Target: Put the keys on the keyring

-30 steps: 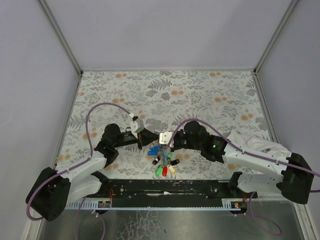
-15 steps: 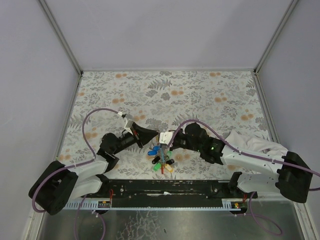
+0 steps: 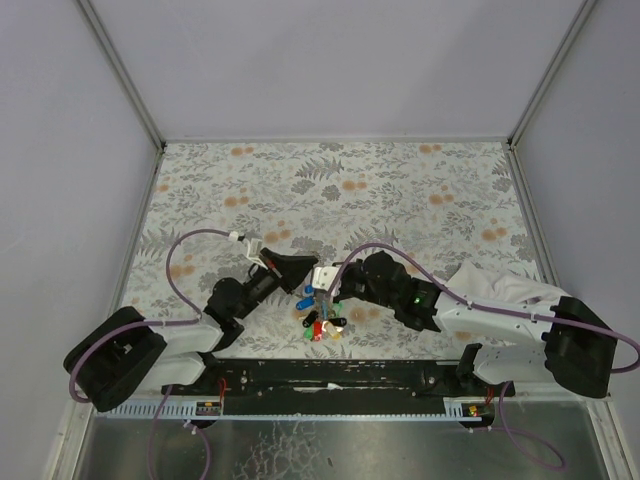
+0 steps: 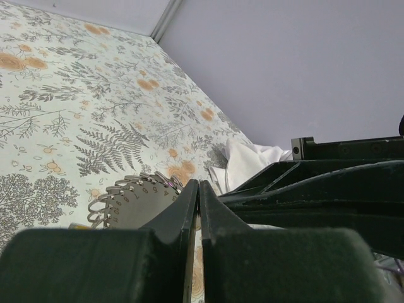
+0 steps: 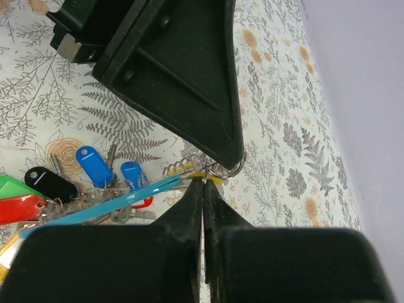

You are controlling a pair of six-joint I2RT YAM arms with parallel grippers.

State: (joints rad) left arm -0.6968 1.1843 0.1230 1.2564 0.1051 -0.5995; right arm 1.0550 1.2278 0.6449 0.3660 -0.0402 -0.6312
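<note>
The keys (image 5: 95, 165) hang bunched above the floral table: blue, black (image 5: 50, 184), green and red (image 5: 22, 208) heads, with a light blue strap (image 5: 113, 201) running across them. In the top view the bunch (image 3: 320, 322) sits just in front of both grippers. The keyring (image 5: 232, 169), a thin metal ring, hooks round the tip of my left gripper (image 5: 235, 154), whose jaws are shut on it. My right gripper (image 5: 203, 180) is shut tip to tip against it, pinching a thin yellow key (image 5: 211, 176) at the ring. The left wrist view shows its fingers (image 4: 187, 208) pressed together.
A grey numbered disc with wire coils (image 4: 129, 203) lies just left of the left fingers. White cloth behind the right arm (image 3: 500, 285) sits to the right. Purple cables (image 3: 190, 250) loop over the left arm. Grey walls close in the table (image 3: 400, 190) on three sides.
The left arm has turned its gripper right, up against the right gripper. The right gripper and the key bunch have stayed roughly where they were.
</note>
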